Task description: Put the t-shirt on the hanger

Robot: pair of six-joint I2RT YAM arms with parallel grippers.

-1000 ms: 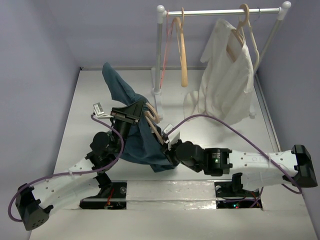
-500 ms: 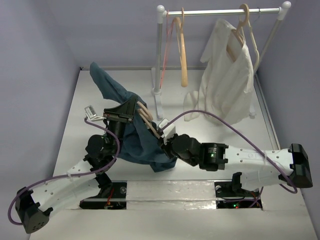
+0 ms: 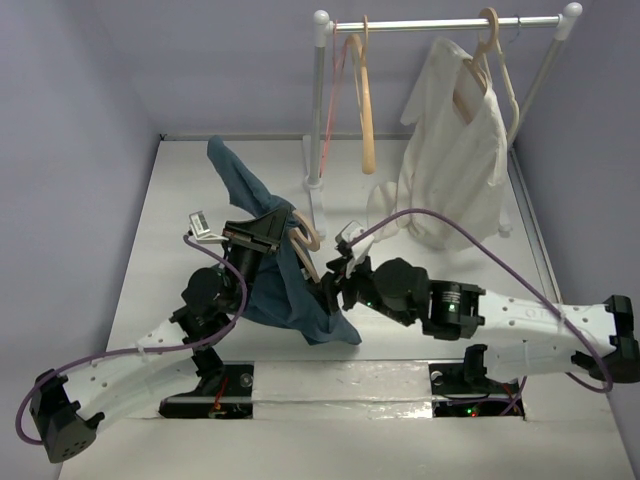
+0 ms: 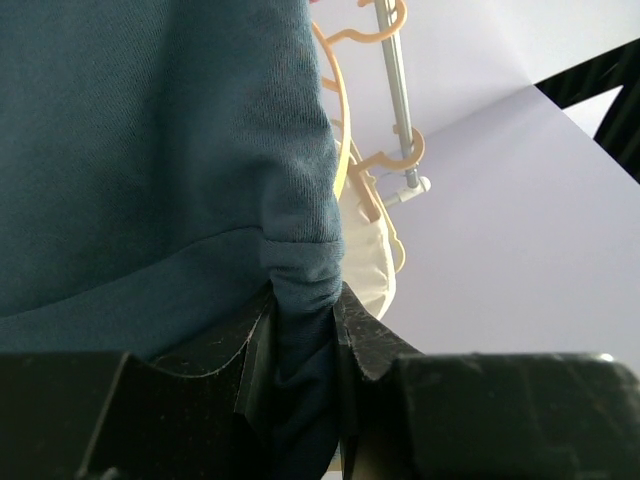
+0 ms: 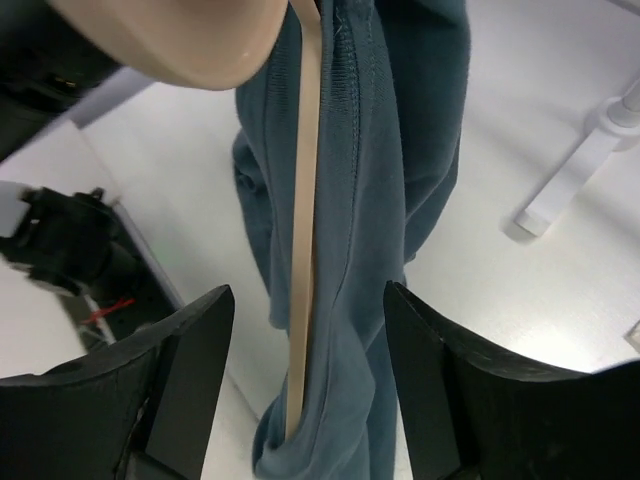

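Two grippers flank the t-shirt hanging above the table: your left gripper clenched on a fold, your right gripper released, jaws astride the hanger inside the cloth. Close on the fabric by the hanger's end, then draw fabric over its shoulder slowly.

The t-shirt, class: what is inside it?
A strip of the tan hanger shows between folds of the t-shirt. The hanger's hook sticks out of the cloth.
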